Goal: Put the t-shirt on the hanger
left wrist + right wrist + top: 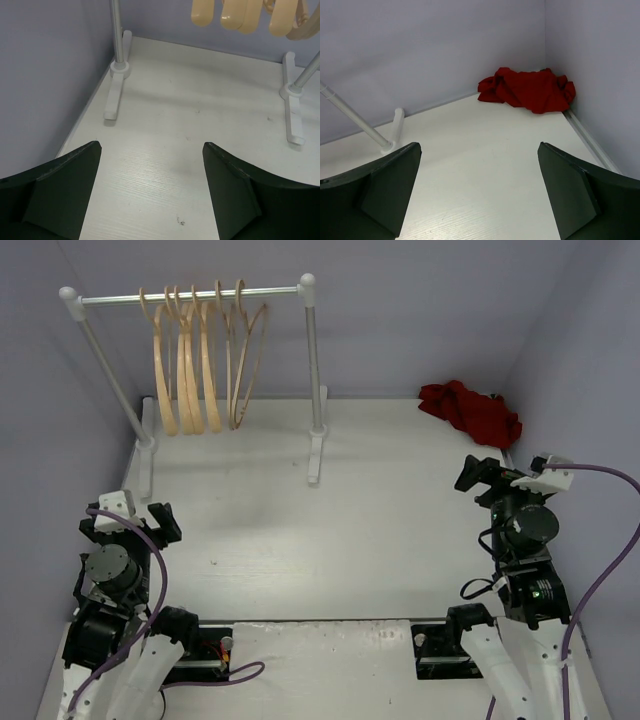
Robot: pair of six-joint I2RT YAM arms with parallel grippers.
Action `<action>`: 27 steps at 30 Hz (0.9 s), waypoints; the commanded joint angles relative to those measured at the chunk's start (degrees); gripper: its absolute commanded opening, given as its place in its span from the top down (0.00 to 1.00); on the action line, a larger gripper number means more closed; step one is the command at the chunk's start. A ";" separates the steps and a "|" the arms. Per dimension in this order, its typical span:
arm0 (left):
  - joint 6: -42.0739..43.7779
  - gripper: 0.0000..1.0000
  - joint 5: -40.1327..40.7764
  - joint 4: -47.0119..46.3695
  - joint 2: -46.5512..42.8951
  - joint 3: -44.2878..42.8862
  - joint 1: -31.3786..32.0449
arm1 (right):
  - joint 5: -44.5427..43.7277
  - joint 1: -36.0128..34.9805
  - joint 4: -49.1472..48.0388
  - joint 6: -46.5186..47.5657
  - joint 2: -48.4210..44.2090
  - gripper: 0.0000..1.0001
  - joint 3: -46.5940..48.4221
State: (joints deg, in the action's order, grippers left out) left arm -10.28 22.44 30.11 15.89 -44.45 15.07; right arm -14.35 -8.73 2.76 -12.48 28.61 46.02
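The dark-red t-shirt (470, 411) lies crumpled in the far right corner of the table; it also shows in the right wrist view (527, 90). Several pale wooden hangers (200, 365) hang on the rail at the far left; their lower ends show in the left wrist view (247, 15). My left gripper (128, 515) is open and empty at the near left, over bare table (152, 190). My right gripper (490, 478) is open and empty at the right, short of the t-shirt (480, 192).
A white-and-metal rail stand (190, 297) stands at the back left, its feet (316, 455) on the white table. Purple walls close the back and both sides. A raised strip (587, 140) runs along the right table edge.
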 commanded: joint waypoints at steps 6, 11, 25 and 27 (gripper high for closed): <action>-1.40 0.22 -4.36 -2.97 9.79 -8.54 0.22 | -7.65 -0.32 -5.22 -4.99 11.97 0.00 2.32; -1.98 0.21 -4.86 -2.16 16.33 -10.78 0.22 | -14.89 -0.10 -5.66 -5.62 32.81 0.00 12.23; -0.62 0.21 -7.41 -3.91 15.66 -5.93 0.39 | -8.47 11.50 -9.14 9.75 87.66 0.19 47.74; -0.62 0.21 -7.41 -3.83 15.82 -5.92 0.38 | -8.42 11.86 -9.58 11.05 92.28 0.20 51.00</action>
State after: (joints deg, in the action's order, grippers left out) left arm -11.14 15.66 30.46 31.10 -49.63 15.22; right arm -23.68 2.37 -3.48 -5.96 117.08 89.71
